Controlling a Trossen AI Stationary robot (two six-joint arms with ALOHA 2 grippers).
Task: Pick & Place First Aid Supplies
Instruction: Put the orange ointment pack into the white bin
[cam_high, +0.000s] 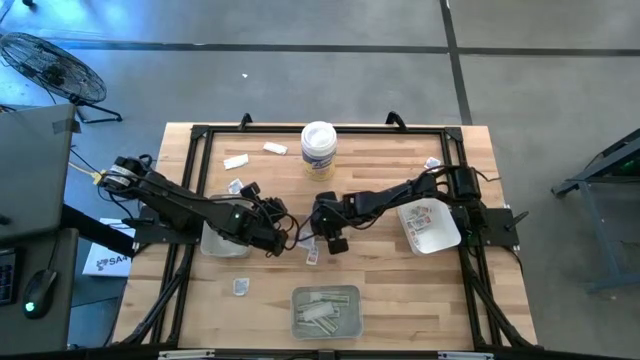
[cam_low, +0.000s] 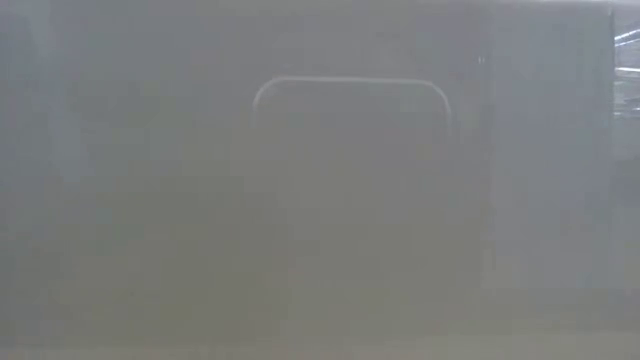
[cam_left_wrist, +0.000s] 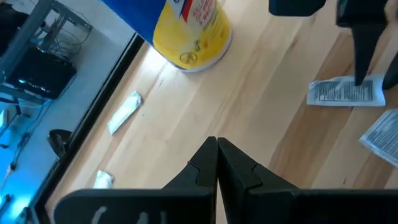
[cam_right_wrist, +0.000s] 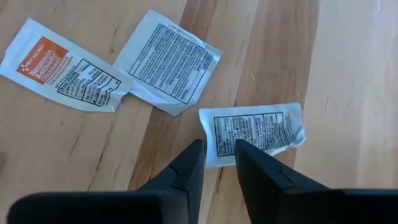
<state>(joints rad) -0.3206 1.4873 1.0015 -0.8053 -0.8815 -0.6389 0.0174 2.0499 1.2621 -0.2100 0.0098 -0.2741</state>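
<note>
A light wooden table (cam_high: 400, 290) framed in black rails stands on a grey floor, a fan (cam_high: 50, 65) off its far left corner. On it stand a white tub (cam_high: 318, 148) and three translucent trays (cam_high: 326, 311). The left gripper (cam_left_wrist: 216, 163), fingers pressed together and empty, hovers mid-table. The right gripper (cam_right_wrist: 219, 163), fingers slightly parted, straddles the edge of a white packet (cam_right_wrist: 256, 132) lying flat; two more packets (cam_right_wrist: 169, 61) lie nearby. The low view is fogged.
</note>
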